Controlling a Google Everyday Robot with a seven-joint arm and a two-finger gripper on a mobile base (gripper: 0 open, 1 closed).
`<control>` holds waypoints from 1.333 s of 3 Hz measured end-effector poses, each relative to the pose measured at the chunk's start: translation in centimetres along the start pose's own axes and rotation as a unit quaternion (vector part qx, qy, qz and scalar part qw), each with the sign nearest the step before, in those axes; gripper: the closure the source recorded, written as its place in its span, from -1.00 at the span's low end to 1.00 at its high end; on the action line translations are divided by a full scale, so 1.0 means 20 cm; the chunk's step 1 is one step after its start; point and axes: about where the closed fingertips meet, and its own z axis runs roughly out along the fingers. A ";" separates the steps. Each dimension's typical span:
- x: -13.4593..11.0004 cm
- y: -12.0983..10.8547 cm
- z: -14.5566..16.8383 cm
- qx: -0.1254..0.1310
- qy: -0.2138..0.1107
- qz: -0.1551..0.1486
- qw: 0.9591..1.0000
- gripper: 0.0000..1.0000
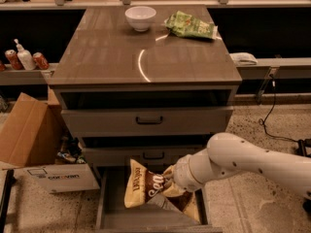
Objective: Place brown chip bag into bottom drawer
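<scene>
The brown chip bag (146, 186), dark brown with pale yellow ends and white lettering, hangs tilted over the open bottom drawer (109, 220), its right end low against the drawer's right side. My gripper (171, 184) is at the end of the white arm reaching in from the right, and it is shut on the bag's right part. The fingers are mostly hidden by the bag and the wrist. The drawer is pulled out below the two drawers with black bar handles.
A white bowl (140, 17) and a green bag (190, 25) lie at the back of the cabinet top (146, 57). A cardboard box (29, 140) stands left of the cabinet. Cans and a bottle (24, 58) sit on the left shelf. A cable (269, 106) runs down at the right.
</scene>
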 end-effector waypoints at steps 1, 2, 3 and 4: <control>0.27 -0.02 0.19 0.025 0.018 0.055 0.998 1.00; 0.53 -0.06 0.38 0.040 0.030 0.108 0.993 1.00; 0.75 -0.12 0.55 0.035 0.031 0.150 0.988 1.00; 0.80 -0.11 0.63 0.026 0.028 0.164 0.986 1.00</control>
